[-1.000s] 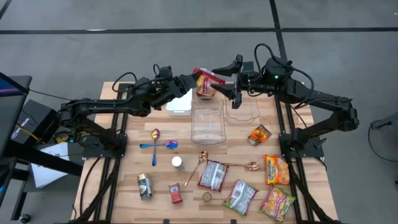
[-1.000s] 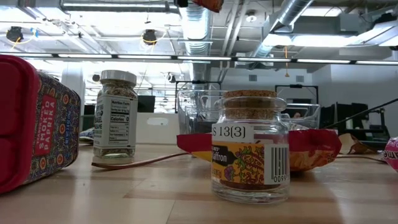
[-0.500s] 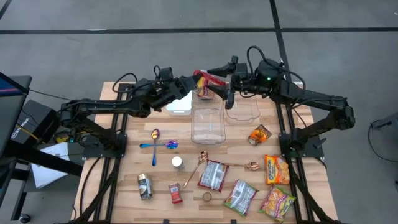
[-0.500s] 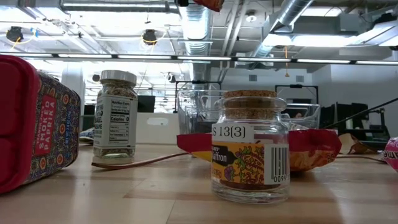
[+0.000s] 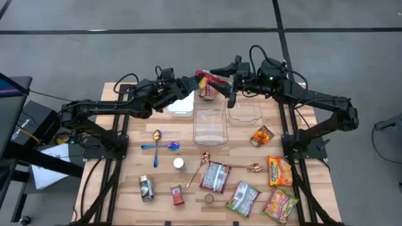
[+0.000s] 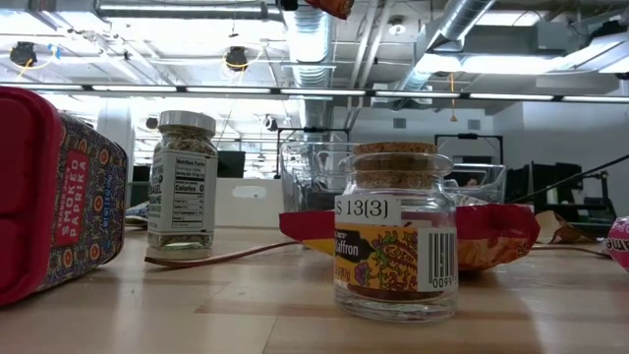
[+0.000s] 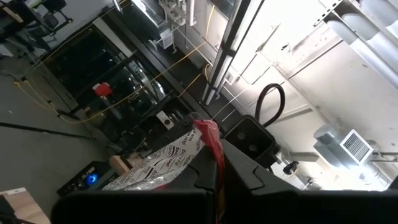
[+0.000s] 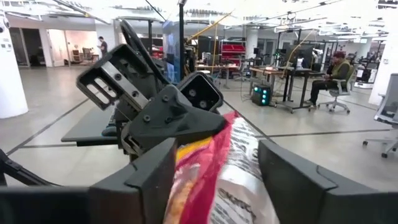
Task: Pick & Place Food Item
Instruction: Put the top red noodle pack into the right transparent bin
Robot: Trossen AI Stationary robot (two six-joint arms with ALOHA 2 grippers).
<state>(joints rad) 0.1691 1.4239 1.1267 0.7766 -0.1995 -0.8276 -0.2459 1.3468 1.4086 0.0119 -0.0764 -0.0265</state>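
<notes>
A: Red-and-silver foil — the snack packet (image 5: 206, 83) hangs in the air at the far side of the table, above the far end of the clear containers (image 5: 210, 123). The left gripper (image 5: 190, 85) has it pinched, fingers fully closed on its edge; the left wrist view shows the packet (image 7: 180, 152) jutting out past them.

B: And the right gripper (image 5: 227, 88)?

A: A second ago it stood off to the packet's right, fingers wide. Now it has slid in, and the packet (image 8: 214, 171) sits between its two fingers (image 8: 146, 180) in the right wrist view. They are narrower than before but not yet pressing the foil that I can see — still partly open, holding nothing.

B: Meaning?

A: Looks like a hand-over between arms. The packet itself has not shifted; only the right arm has closed the distance. My guess is the right gripper must finish clamping before the left lets go, or the packet drops onto the table below. The rest of the food lies untouched on the near half.
</notes>
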